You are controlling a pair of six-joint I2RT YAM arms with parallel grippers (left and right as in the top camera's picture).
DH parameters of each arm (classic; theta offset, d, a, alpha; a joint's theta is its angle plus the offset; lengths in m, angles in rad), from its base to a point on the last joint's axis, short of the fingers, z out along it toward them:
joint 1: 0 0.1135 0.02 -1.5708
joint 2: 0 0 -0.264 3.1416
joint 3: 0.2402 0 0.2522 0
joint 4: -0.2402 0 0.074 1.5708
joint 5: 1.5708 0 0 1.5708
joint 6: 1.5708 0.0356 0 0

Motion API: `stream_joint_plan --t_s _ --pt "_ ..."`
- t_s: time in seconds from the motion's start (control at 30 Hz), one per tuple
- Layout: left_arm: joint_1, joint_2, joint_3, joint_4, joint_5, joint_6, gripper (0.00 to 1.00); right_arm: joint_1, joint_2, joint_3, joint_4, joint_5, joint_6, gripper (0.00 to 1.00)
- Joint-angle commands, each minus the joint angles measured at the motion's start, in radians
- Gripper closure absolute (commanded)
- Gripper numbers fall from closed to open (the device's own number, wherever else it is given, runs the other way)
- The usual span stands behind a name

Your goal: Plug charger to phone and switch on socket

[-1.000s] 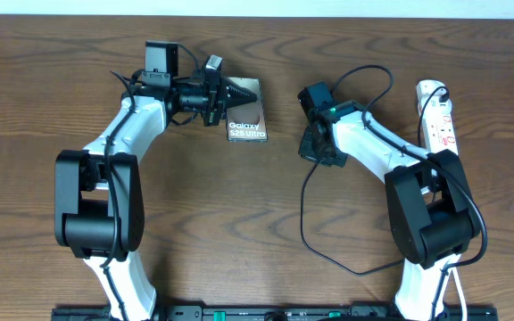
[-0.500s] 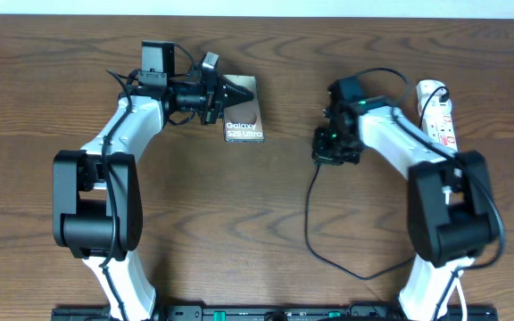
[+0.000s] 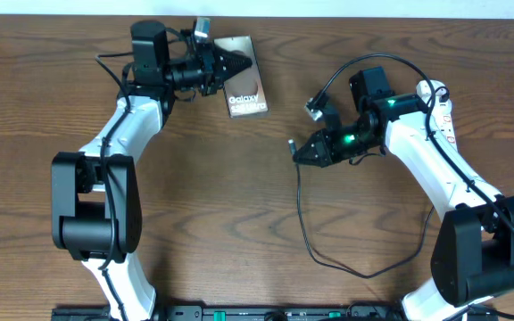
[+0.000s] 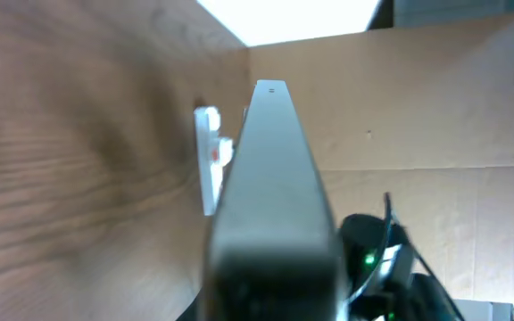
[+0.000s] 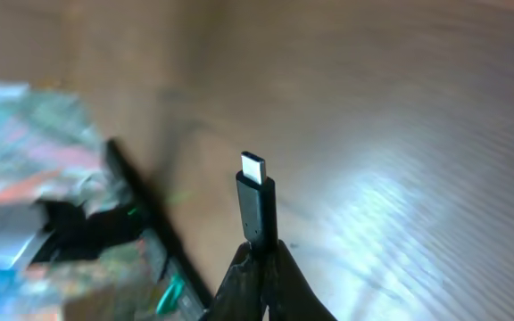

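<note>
The phone (image 3: 248, 93), dark with white "Galaxy" lettering, is held tilted above the back of the table, and my left gripper (image 3: 236, 66) is shut on its near-left edge. In the left wrist view the phone (image 4: 275, 178) runs edge-on away from the jaws. My right gripper (image 3: 298, 152) points left at mid-table, shut on the charger (image 3: 303, 223) just behind its tip. The right wrist view shows that connector (image 5: 255, 201) standing up out of the shut gripper (image 5: 261, 259), its metal end bare. The rest of the black cable trails toward the table's front. The white socket (image 3: 439, 93) lies at the far right, partly under the right arm.
The socket (image 4: 209, 160) also shows in the left wrist view, beyond the phone. A second black cable (image 3: 364, 62) loops above the right wrist. Wood tabletop (image 3: 239, 205) lies between the two arms. A blurred shape (image 5: 34, 178) fills the left of the right wrist view.
The left gripper has carried the phone back and tilted it. The right arm has swung up and over, and its gripper now points left with the charger tip raised.
</note>
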Motion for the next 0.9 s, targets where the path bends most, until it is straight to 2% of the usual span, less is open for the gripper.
stream_joint_plan --t_s 0.0,0.1,0.27,0.47,0.87 --pt "0.005 -0.046 0.030 0.016 -0.005 -0.070 0.93 0.002 -0.005 -0.018 -0.027 -0.272 -0.208 0.99" --pt "-0.005 -0.046 0.030 0.004 0.007 -0.077 0.93 0.002 -0.005 -0.023 -0.006 -0.298 -0.191 0.99" --pt "-0.039 -0.046 0.030 0.011 -0.012 -0.077 0.93 0.012 -0.005 -0.023 0.123 -0.379 -0.073 0.99" --pt "-0.068 -0.046 0.030 0.122 -0.018 -0.090 0.93 0.025 -0.005 -0.023 0.301 -0.392 0.138 0.99" --pt "-0.070 -0.046 0.030 0.166 0.038 -0.141 0.93 0.042 -0.005 -0.023 0.378 -0.394 0.185 0.99"
